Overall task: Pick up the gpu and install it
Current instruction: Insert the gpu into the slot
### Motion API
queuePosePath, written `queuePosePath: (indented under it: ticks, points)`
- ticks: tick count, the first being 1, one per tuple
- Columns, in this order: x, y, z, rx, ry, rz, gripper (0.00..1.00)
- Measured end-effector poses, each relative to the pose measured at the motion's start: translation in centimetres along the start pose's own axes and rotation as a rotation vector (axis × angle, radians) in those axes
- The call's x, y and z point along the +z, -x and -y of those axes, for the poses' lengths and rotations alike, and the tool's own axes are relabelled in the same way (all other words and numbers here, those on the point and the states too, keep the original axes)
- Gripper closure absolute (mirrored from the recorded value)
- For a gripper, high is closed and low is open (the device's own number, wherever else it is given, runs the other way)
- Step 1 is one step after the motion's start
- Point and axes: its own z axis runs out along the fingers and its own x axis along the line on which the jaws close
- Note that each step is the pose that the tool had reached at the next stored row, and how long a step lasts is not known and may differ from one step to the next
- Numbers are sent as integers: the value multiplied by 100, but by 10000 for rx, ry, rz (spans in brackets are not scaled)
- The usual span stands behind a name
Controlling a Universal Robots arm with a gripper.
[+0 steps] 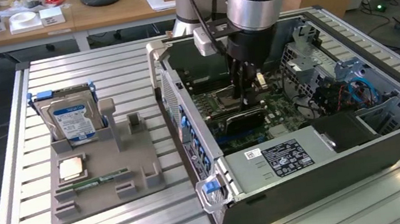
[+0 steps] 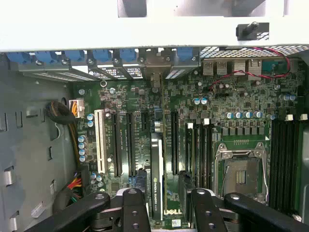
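Black-faced gpu [image 2: 157, 179] stands on edge in a motherboard [image 2: 241, 130] slot, directly under the tool [image 2: 166, 195]; its long axis runs between the spread fingers [image 2: 133, 208], which grip nothing.

We see a slatted aluminium desk [image 1: 98, 68] carrying two things set apart: a grey moulded holder [image 1: 124, 159] toward the exterior view's left and an open computer case [image 1: 315, 190], lying on its side, toward the exterior view's right.
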Motion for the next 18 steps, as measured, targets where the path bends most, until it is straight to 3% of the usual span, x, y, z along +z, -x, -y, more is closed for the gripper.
queuePosePath:
  ticks: [13,18]
  points:
    - [3,0,0,0,0,-1,60]
    - [72,-1,-3,0,0,0,60]
